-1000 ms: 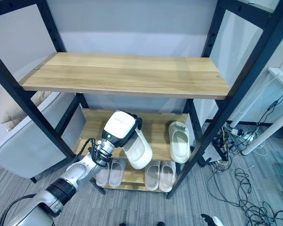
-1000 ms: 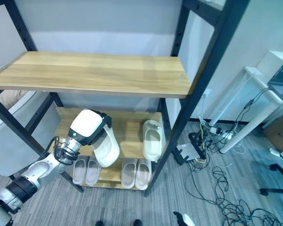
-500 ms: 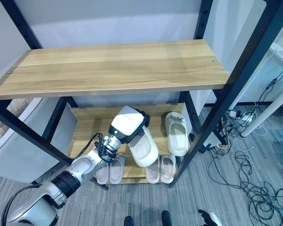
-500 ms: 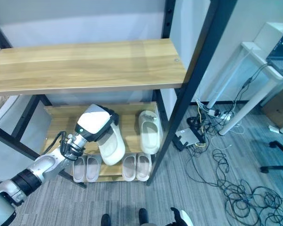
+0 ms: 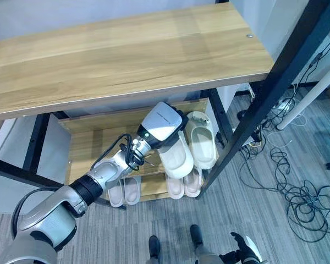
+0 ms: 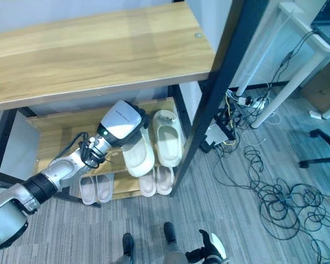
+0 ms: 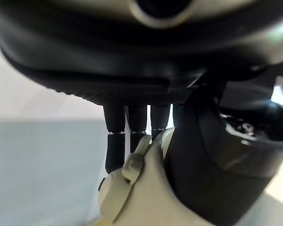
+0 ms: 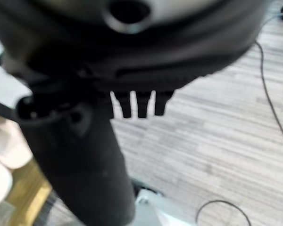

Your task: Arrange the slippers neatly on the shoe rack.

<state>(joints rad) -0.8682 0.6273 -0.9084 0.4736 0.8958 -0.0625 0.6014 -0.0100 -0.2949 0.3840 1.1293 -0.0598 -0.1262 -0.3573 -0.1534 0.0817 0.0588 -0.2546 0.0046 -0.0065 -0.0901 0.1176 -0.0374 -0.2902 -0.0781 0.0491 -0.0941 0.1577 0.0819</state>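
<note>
- Grey wood-look flooring (image 5: 275,214) runs under everything, with loose cables (image 5: 302,192) sprawled well off to the hand's right.
- Standing over it is the shoe rack (image 5: 126,60), black posts carrying pale wooden boards; its broad top board is bare and sits high above the hand.
- On the middle board (image 5: 93,143) the robot's left hand (image 5: 164,124) reaches in from the front, fingers and thumb curled round a cream slipper (image 5: 179,159); its own wrist view shows the fingers (image 7: 115,141) down one side and the thumb pressing the other.
- That slipper hangs heel-outward, tilted over the board's front edge, not yet lying flat; I judge it is being brought in to pair up.
- Just beside it, on the hand's right, its partner slipper (image 5: 201,144) already lies flat on the same board, which explains the aim.
- Below the hand, two more pairs (image 5: 125,191) sit side by side on the bottom board.
- The right hand (image 8: 137,106) hangs over open floor, fingers relaxed, holding nothing.
</note>
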